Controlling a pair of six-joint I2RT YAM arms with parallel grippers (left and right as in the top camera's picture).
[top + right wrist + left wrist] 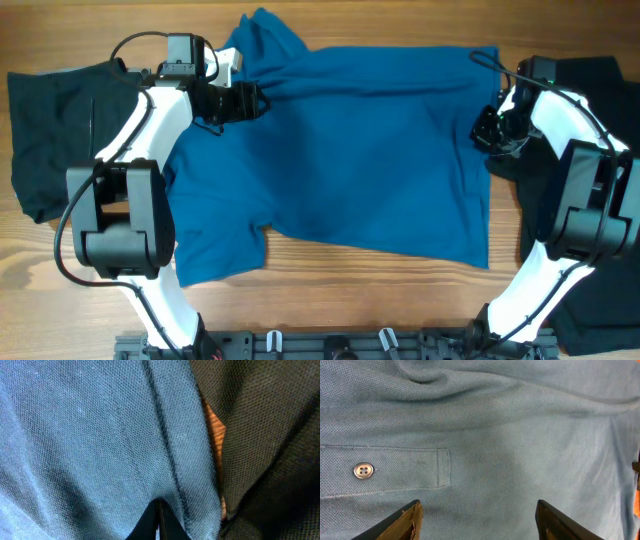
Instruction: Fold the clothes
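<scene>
A large blue short-sleeved shirt [360,150] lies spread across the middle of the wooden table, bunched at its far-left corner. My left gripper [248,101] is at that bunched part. In the left wrist view its fingers [477,512] are wide open just above the blue shirt [520,435], beside the placket and a small button [363,470]. My right gripper [487,131] is at the shirt's right edge. In the right wrist view its fingers [159,510] are shut, low over the blue shirt [85,435] next to the hem seam.
A black garment [50,130] lies at the table's left, under my left arm. Another black garment [590,85] lies at the right, touching the shirt's edge [270,435], with a sliver of wooden table [215,425] showing between them. The wooden table's front strip [350,300] shows.
</scene>
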